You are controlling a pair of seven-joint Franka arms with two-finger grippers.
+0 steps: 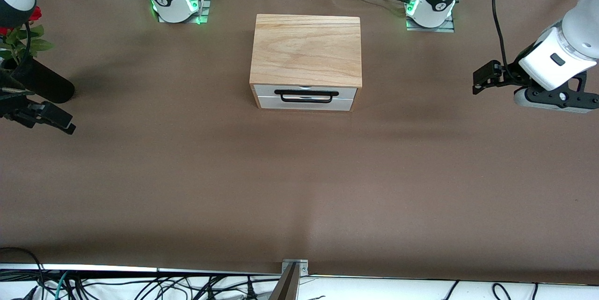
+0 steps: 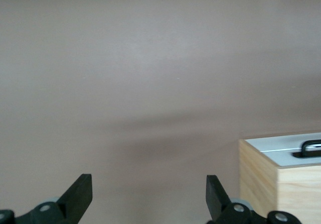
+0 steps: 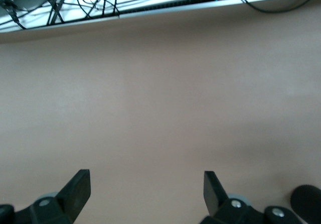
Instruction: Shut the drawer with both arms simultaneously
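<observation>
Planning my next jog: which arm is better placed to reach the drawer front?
Left, marginally. The left gripper, open, already sees the drawer; the right gripper, open, does not. Both hang well away.

drawer (image 1: 304, 98): white front, black handle | box (image 1: 306, 49): oak | table (image 1: 299, 173): brown

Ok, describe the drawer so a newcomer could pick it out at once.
On the brown table, find the oak-coloured box midway between the arm bases. The drawer is in its camera-facing side: white front panel, black wire handle, unlike the plain wooden top.
</observation>
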